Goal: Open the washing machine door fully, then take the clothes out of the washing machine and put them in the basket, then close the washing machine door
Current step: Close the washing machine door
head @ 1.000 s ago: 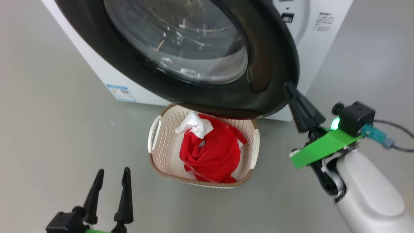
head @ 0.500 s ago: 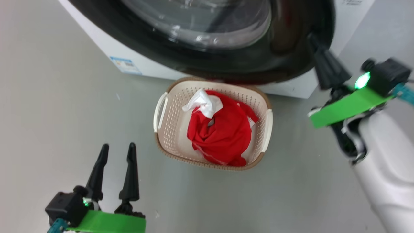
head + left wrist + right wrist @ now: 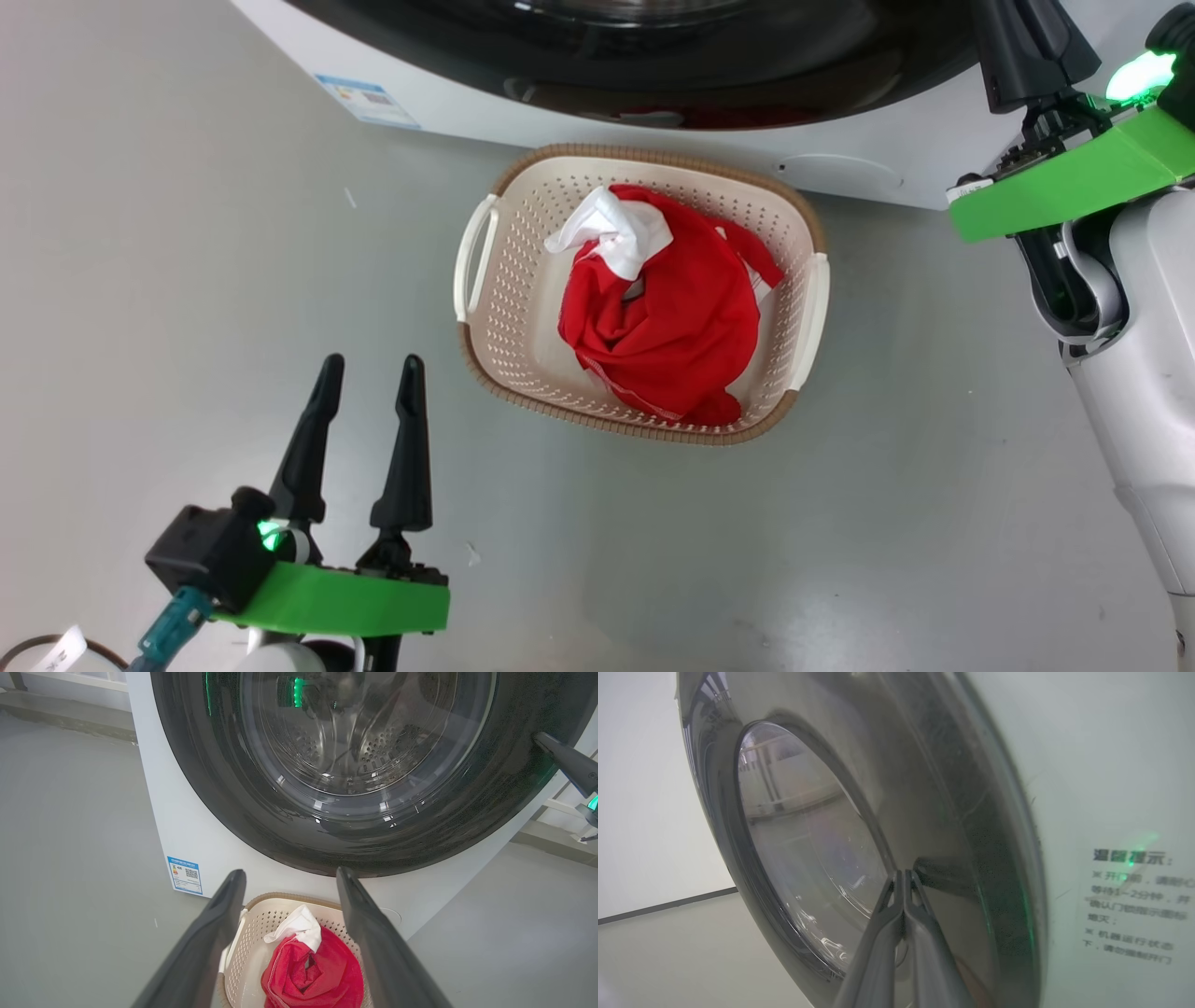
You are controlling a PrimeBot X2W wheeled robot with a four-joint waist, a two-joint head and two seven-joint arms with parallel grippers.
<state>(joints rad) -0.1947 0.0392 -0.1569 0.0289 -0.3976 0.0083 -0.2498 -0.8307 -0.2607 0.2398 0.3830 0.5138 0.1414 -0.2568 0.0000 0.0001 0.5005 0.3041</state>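
Right wrist view showed the right gripper (image 3: 904, 873), fingers pressed together and empty, tips at the washing machine door (image 3: 957, 812); the left gripper (image 3: 371, 369) gaped empty near the basket (image 3: 509, 308).

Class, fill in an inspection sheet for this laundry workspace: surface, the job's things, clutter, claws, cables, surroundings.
Surface: grey glossy floor.
Job's things: clothes lie in the basket, which stands before the washing machine; the washing machine door lies against the machine front, and whether it is latched cannot be told.
Clutter: small pale fleck on the floor.
Claws: left claw open, empty, above the floor left of the basket; right claw shut, tips at the door's black rim.
Cables: teal plug with its lead at the left wrist.
Surroundings: blue label and printed text on the machine front.
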